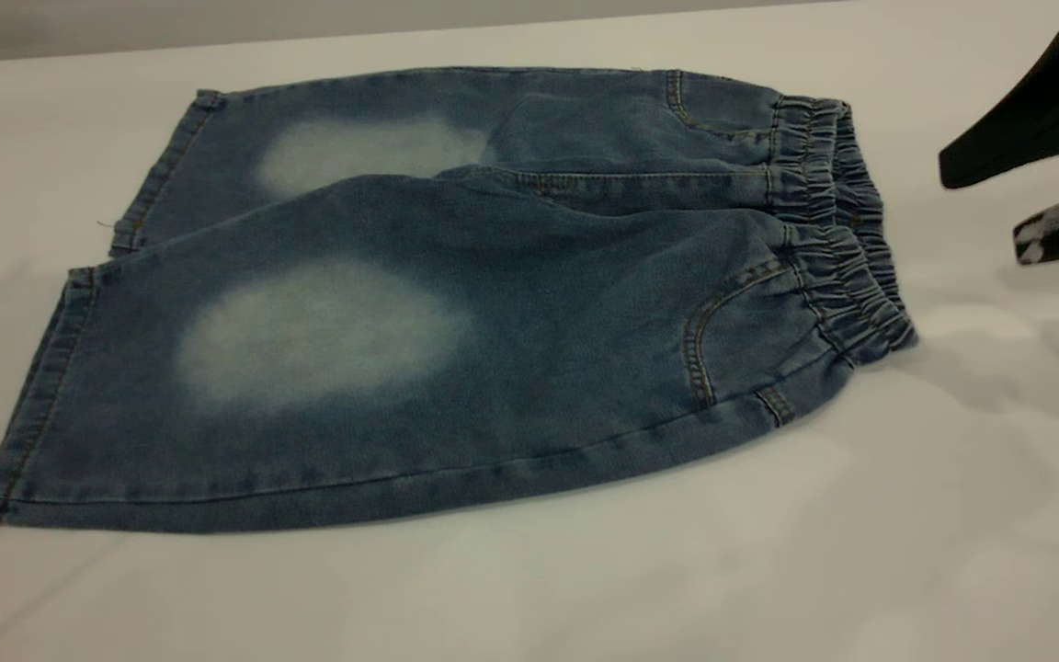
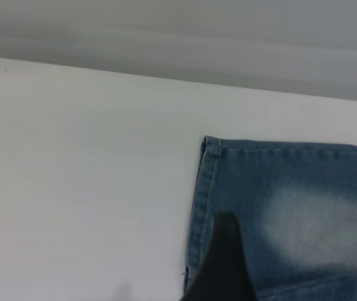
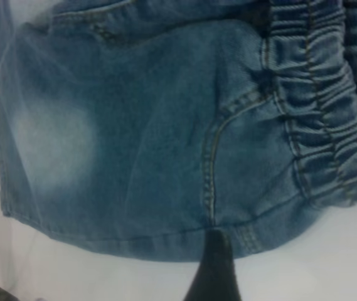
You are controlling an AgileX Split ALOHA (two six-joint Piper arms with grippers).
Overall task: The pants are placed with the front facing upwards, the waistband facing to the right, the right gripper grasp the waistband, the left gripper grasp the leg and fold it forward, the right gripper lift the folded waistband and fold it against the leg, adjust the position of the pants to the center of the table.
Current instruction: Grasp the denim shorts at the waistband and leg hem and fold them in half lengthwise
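The blue denim pants (image 1: 456, 303) lie flat on the white table (image 1: 768, 552), front up, with the near leg partly overlapping the far leg. Each leg has a pale faded patch. The gathered waistband (image 1: 837, 221) points right. My right gripper (image 1: 984, 211) hovers open beyond the waistband, to its right, holding nothing. In the right wrist view one of its fingers (image 3: 216, 269) sits over the pants' near edge by the pocket seam (image 3: 213, 157). My left gripper (image 2: 225, 269) is out of the exterior view. In the left wrist view it hangs over the far leg's hem (image 2: 200, 188).
Bare table surface surrounds the pants on all sides, broadest at the front and right. The table's far edge (image 1: 401, 32) runs just behind the far leg. Nothing else stands on the table.
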